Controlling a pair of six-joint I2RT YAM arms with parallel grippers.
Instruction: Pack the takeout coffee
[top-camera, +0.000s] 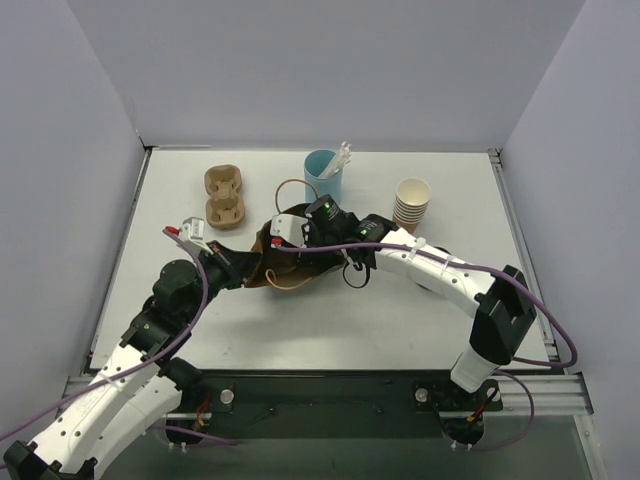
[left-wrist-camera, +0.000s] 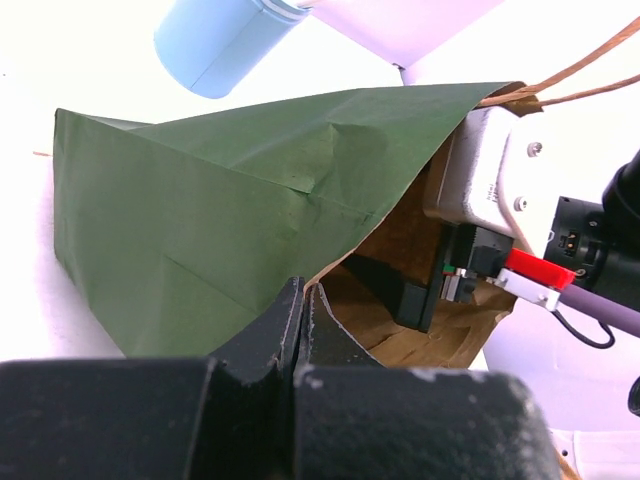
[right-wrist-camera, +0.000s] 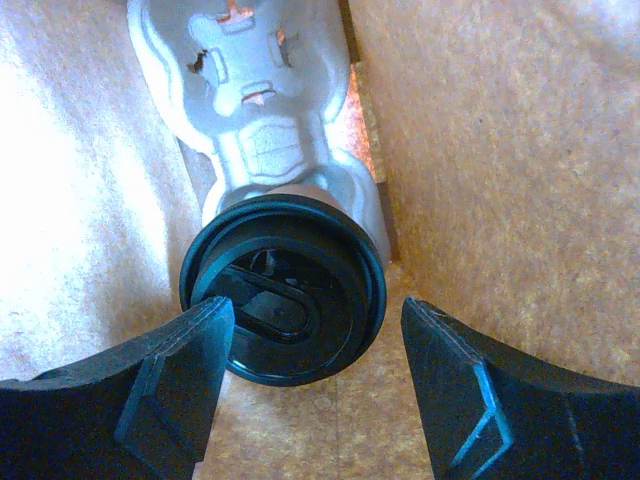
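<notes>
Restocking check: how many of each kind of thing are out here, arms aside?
Bag: 1
Lidded coffee: 1
Blue cup: 1
Cup stack: 1
Carriers: 2
Total: 6

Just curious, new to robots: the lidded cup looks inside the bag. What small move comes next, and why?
Probably draw the right gripper straight back out of the green bag: its jaws stand open around the takeout coffee, while the left gripper pinches the bag's edge.

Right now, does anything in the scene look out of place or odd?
No: the green bag stands upright, and the takeout coffee inside seems upright too, top toward the bag's mouth, so it shouldn't leak.
</notes>
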